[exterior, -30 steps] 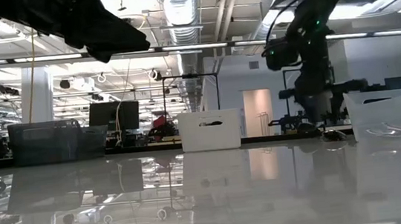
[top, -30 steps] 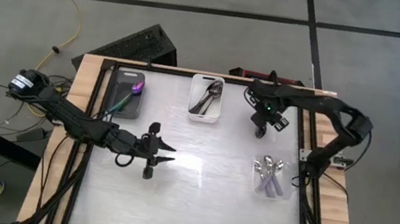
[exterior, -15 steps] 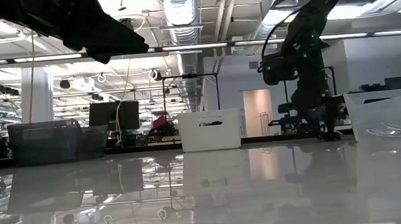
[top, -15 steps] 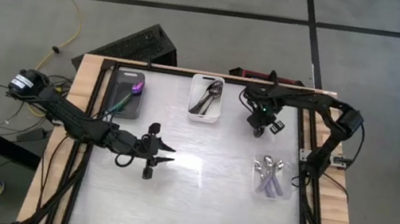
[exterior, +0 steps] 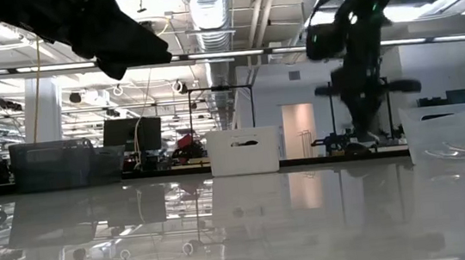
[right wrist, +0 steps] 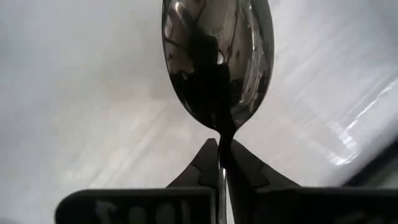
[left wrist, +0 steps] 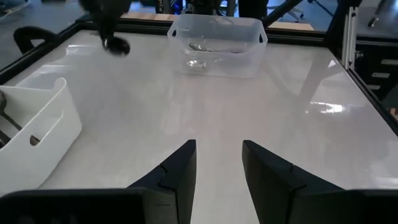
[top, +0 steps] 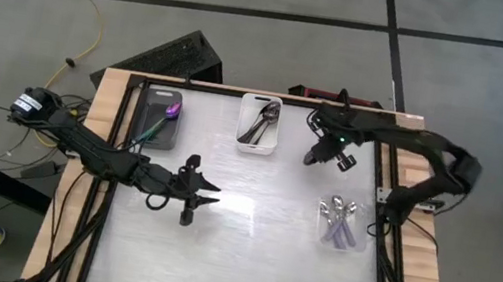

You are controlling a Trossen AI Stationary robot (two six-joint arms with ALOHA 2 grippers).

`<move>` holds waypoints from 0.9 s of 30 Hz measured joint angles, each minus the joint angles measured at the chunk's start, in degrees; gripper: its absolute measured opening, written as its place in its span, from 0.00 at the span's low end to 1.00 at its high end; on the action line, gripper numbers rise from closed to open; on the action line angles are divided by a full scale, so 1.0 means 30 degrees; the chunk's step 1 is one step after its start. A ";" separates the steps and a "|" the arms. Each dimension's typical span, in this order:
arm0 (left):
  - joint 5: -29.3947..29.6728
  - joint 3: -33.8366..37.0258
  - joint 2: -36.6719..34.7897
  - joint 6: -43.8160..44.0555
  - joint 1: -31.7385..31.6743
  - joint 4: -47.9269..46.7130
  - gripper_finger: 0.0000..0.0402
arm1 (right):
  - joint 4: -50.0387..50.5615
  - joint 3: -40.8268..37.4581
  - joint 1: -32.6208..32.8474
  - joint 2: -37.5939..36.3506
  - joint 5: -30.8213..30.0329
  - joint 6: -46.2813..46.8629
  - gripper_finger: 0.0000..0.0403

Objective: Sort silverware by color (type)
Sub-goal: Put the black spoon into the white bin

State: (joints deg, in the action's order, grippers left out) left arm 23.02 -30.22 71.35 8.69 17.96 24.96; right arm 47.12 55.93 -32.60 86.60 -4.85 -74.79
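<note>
My right pincer (right wrist: 222,163) is clamped on the handle of a glossy black spoon (right wrist: 217,59), held above the bench (top: 244,251) just right of the white bin (top: 259,123) where other dark spoons lie; my left pincer (left wrist: 217,163), fingers apart, waits mid-bench. I judge I'm mid-carry: next I must bring it to my left pincer. No writing is readable.

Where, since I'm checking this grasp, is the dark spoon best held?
Grip the dark spoon by its thin handle behind the bowl, from the handle end, as the right end effector has it: the wide bowl gives no flat purchase. Left end effector waits open over mid-table.
</note>
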 joint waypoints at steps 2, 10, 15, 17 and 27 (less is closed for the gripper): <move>0.0151 0.0000 0.0000 0.0218 0.0000 0.0047 0.29 | 0.0103 0.0007 0.0618 -0.1451 0.1227 0.0687 0.08; 0.0578 0.0000 0.0025 -0.0228 -0.0010 0.2786 0.29 | -0.0291 0.0010 0.2803 -0.6427 0.9810 0.6015 0.08; -0.0312 -0.0022 0.2014 -0.2438 -0.0098 0.8559 0.29 | -0.3888 0.0010 0.4547 -0.7681 1.5888 0.9338 0.08; -0.1705 -0.0036 0.3529 -0.3228 -0.0350 1.1798 0.29 | -0.5860 0.0010 0.5542 -0.7634 1.7231 1.0347 0.08; -0.6536 -0.2654 1.0241 -0.2888 -0.2305 1.9190 0.29 | -1.5213 0.0010 1.0674 -0.4800 1.7518 1.2875 0.08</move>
State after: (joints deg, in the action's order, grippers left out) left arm 3.41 -38.18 102.07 0.03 11.04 82.53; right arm 1.48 55.96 -0.57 72.20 47.70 -36.16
